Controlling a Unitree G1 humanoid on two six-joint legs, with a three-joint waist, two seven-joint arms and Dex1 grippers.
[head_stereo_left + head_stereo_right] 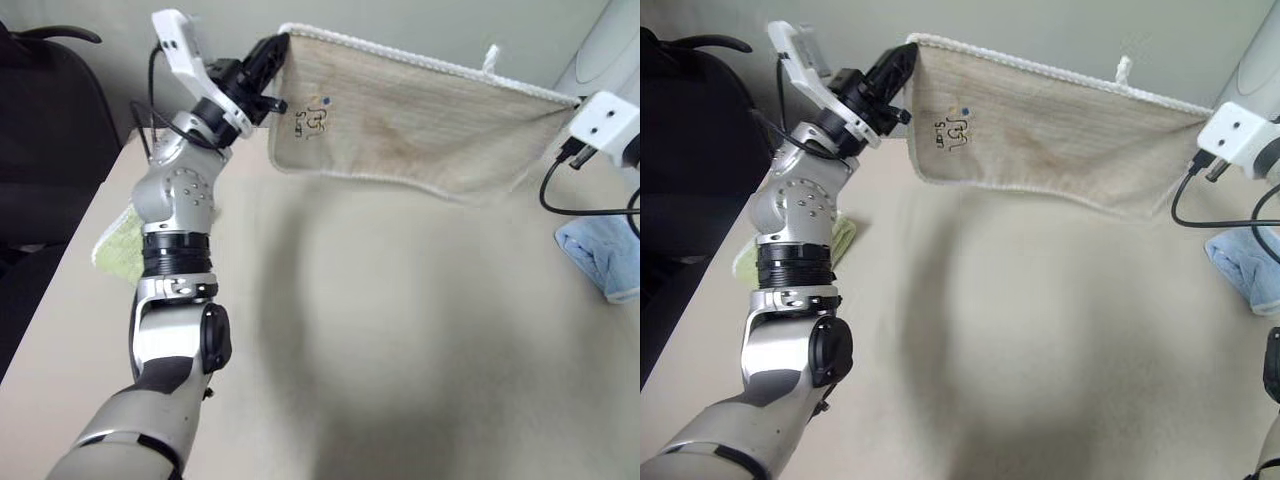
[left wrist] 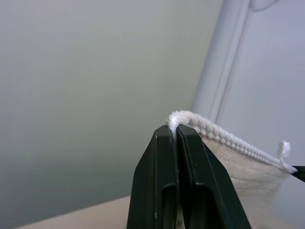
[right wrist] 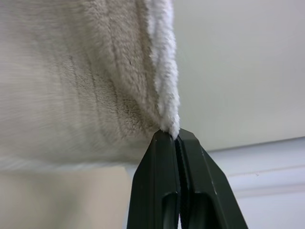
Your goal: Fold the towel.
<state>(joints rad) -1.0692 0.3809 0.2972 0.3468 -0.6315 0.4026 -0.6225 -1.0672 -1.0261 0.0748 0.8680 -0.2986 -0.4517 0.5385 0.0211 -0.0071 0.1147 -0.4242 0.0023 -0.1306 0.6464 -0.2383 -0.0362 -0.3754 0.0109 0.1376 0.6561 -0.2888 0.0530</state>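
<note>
Hanging between your two grippers, one beige towel (image 1: pixel 400 125) is stretched out in the air above the table (image 1: pixel 400 350), clear of its surface. Your left gripper (image 2: pixel 175 131) is pinched tight on one upper corner, its two black fingers (image 2: pixel 157 181) pressed together with the white corded edging poking out between the tips. Your right gripper (image 3: pixel 176 135) is likewise clamped on the opposite upper corner, where the fluffy white edge runs straight into its closed tips. The top hem runs taut from corner to corner, sloping down toward your right side, and the lower edge sags in a shallow curve.

Count the marks on the cloth: one small white loop (image 1: pixel 491 57) standing up from the top hem nearer your right hand, and one small printed mark (image 1: pixel 315 118) near the corner your left gripper holds.

On the table you have two other cloths: one lime-green folded towel (image 1: pixel 115 240) at the left edge, partly hidden behind your left arm, and one light blue folded towel (image 1: pixel 605 255) at the right edge. A dark chair (image 1: pixel 50 120) stands beyond the table's left side.
</note>
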